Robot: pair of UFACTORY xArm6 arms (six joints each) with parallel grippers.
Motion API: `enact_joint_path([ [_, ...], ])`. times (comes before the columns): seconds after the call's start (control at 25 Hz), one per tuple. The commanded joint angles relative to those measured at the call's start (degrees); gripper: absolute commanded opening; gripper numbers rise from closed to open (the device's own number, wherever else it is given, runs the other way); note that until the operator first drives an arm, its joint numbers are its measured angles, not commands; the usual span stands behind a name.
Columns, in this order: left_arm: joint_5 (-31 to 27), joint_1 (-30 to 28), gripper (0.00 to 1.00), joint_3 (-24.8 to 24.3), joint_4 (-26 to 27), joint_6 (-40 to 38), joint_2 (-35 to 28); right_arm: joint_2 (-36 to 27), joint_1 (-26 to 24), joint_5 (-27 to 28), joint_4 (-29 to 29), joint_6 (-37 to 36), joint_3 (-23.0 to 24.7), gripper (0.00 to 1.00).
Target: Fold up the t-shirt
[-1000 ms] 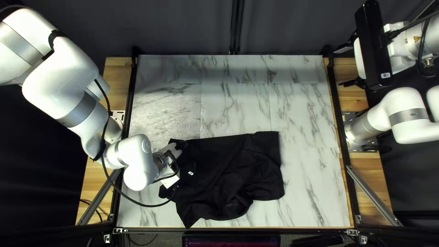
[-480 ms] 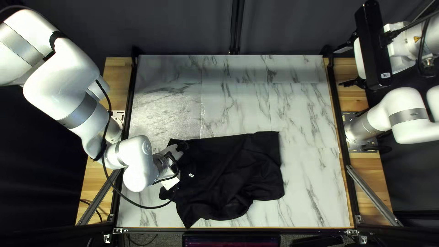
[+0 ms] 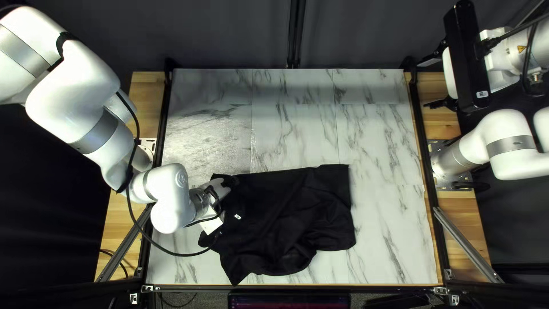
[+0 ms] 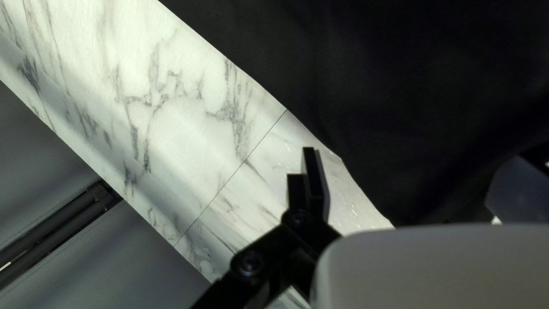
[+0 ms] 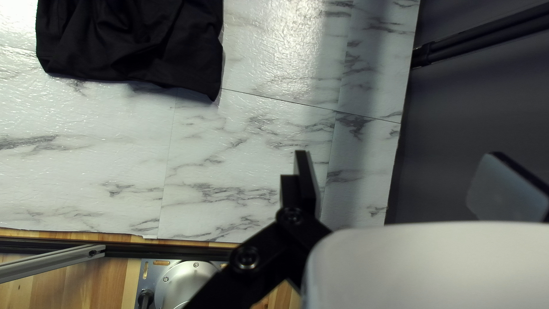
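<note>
The black t-shirt (image 3: 297,212) lies rumpled on the near half of the table, its far edge fairly straight and its near edge uneven. Above its left end is my left gripper (image 3: 216,187), its tips hard to make out against the dark cloth. In the left wrist view my left gripper (image 4: 417,180) is open, one finger over bare marble beside the edge of the shirt (image 4: 423,74). Up at the table's far right corner, my right gripper (image 3: 432,83) stands raised and open. The right wrist view has my right gripper (image 5: 406,180) well away from the shirt (image 5: 131,46), holding nothing.
Marble surface (image 3: 291,126) shows beyond the shirt and to its right. Black rails (image 3: 428,171) run along both table sides. A black cable (image 3: 150,234) from my left arm loops over the table's left part. A dark curtain (image 3: 229,34) hangs behind.
My left arm has shifted slightly toward the far side and the left, its gripper moving only a little. The shirt and my right arm look unmoved.
</note>
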State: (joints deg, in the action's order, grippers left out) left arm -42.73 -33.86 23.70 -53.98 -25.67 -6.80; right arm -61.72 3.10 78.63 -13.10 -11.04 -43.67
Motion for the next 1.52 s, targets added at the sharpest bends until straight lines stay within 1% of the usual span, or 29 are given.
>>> enact_joint_path([
  [0.04, 1.42, 0.52, 0.0, -0.45, -1.08, -1.12, 0.92, 0.0, 0.0, 0.0, 0.0, 0.0, 0.0, 1.0],
  [0.24, 1.56, 0.2, 0.0, -1.05, -0.46, -1.1, 0.73, 0.0, 0.0, 0.0, 0.0, 0.0, 0.0, 1.0],
  [0.48, -3.09, -3.0, 0.0, -2.57, 4.78, 1.63, -3.99, 0.0, 0.0, 0.0, 0.0, 0.0, 0.0, 1.0],
  [0.68, -5.53, -3.86, 0.0, -3.3, 6.73, 2.71, -6.08, 0.0, 0.0, 0.0, 0.0, 0.0, 0.0, 1.0],
  [1.08, -8.37, -0.83, 0.0, -5.17, 7.08, 5.94, -10.71, 0.0, 0.0, 0.0, 0.0, 0.0, 0.0, 1.0],
  [1.36, -10.32, -0.85, 0.0, -5.31, 7.66, 6.96, -13.32, 0.0, 0.0, 0.0, 0.0, 0.0, 0.0, 1.0],
  [1.52, -11.34, -0.16, 0.0, -7.34, 8.55, 8.08, -16.97, 0.0, 0.0, 0.0, 0.0, 0.0, 0.0, 1.0],
])
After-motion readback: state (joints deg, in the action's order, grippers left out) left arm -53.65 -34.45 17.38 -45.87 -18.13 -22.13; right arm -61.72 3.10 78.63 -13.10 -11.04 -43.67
